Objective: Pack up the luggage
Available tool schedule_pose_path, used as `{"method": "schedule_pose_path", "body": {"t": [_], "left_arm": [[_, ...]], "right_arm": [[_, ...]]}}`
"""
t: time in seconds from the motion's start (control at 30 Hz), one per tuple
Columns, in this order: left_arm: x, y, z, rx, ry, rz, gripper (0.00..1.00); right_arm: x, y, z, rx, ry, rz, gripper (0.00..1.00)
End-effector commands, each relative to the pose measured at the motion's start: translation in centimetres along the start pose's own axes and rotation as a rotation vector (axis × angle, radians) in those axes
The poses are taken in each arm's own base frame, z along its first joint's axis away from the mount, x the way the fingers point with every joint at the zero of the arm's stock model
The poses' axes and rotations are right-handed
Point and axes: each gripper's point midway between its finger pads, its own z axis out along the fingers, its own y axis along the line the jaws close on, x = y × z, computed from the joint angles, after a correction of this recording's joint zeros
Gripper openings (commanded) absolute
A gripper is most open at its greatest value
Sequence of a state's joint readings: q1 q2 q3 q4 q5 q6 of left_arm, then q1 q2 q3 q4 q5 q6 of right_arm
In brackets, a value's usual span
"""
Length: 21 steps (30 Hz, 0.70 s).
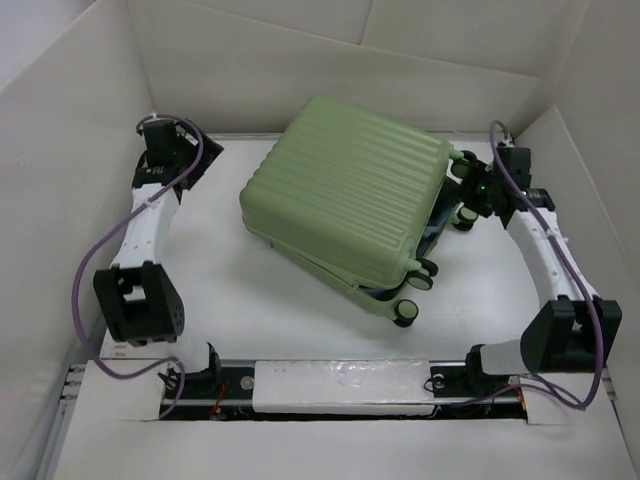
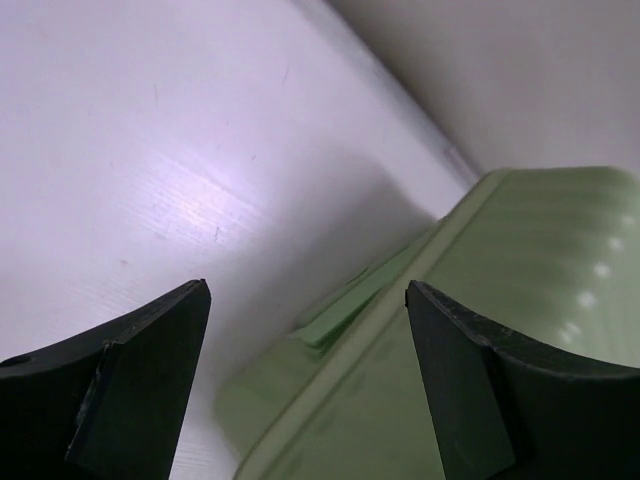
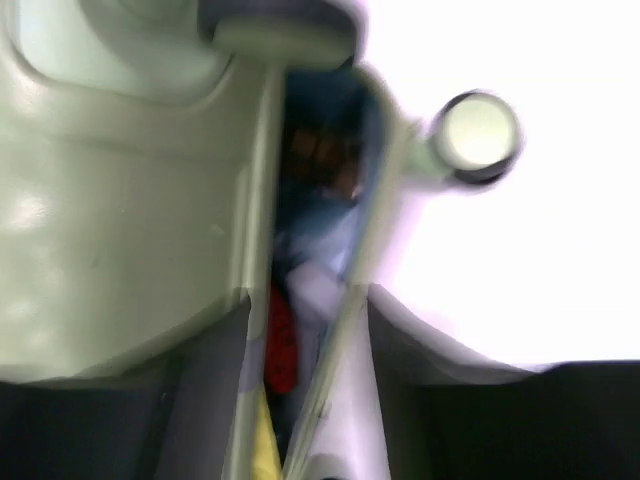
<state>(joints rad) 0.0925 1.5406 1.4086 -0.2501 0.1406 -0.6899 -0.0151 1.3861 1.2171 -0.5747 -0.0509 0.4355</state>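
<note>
The luggage [image 1: 345, 200] is a big pale green ribbed suitcase. It lies flat in the middle of the table with its lid almost down, and blue lining shows in the gap at its right end. My left gripper [image 1: 197, 152] is open at the back left, and its wrist view shows the fingers apart over a corner of the luggage [image 2: 520, 260]. My right gripper [image 1: 468, 190] is at the wheel end. In its wrist view the gripper [image 3: 310, 295] straddles both shell rims. Red, yellow and blue items show in the gap [image 3: 283, 345], and the view is blurred.
White walls enclose the table on the left, back and right. The suitcase wheels [image 1: 407, 313] stick out toward the front right, and two wheels show in the right wrist view. The arm bases stand at the near edge.
</note>
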Motion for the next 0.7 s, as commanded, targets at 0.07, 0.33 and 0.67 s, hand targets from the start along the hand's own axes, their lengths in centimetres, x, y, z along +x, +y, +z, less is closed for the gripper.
{"method": "schedule_pose_path", "body": {"t": [0.07,0.33,0.67], "left_arm": [[2.5,-1.2,4.2,0.088,0.126,0.0,0.76],[10.7,-6.1,9.8,0.169,0.361,0.183,0.76],[19.2,-4.1,5.7,0.23,0.498,0.149,0.72]], "right_arm": [[-3.1,-4.7,-2.8,0.104,-0.108,0.183,0.11],[2.2,-8.2,1.8,0.18,0.042,0.247,0.0],[6.2,8.4,7.2,-0.207,0.205,-0.106,0.0]]}}
